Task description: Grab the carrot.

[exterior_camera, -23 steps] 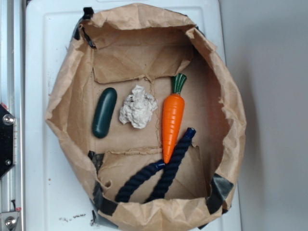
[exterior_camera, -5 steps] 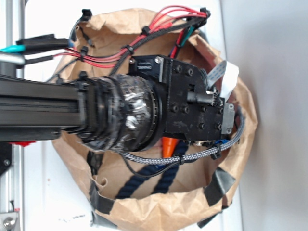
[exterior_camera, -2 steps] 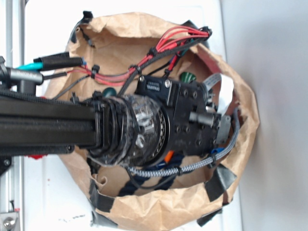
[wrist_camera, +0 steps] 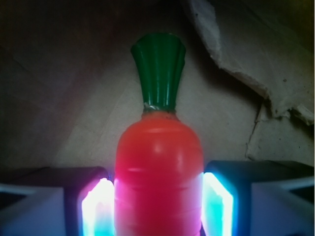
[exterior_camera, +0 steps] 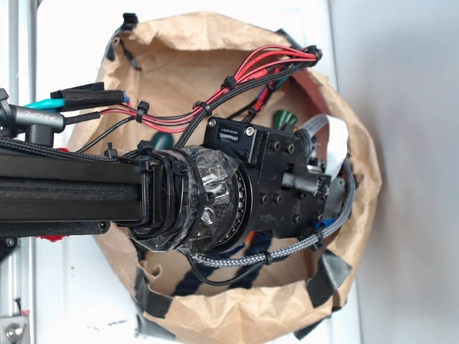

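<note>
Gripper (wrist_camera: 158,206) fingers (wrist_camera: 96,206) flanking carrot (wrist_camera: 158,172), pads touching its sides

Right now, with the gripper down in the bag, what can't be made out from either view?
- Exterior: the carrot's orange body and the gripper fingers, hidden under the arm; only the green stem shows.
- Exterior: the upper part of the blue rope, under the arm.
- Wrist: carrot tip and fingertips, cut off by the bottom edge.

Looks like a robot lab bench. White tabletop (exterior_camera: 64,287), aluminium rail (exterior_camera: 18,287) at the edge, plain grey wall (exterior_camera: 416,143). Taped-up brown paper bag (exterior_camera: 215,315) as a makeshift bin under the cabled arm (exterior_camera: 72,193).
</note>
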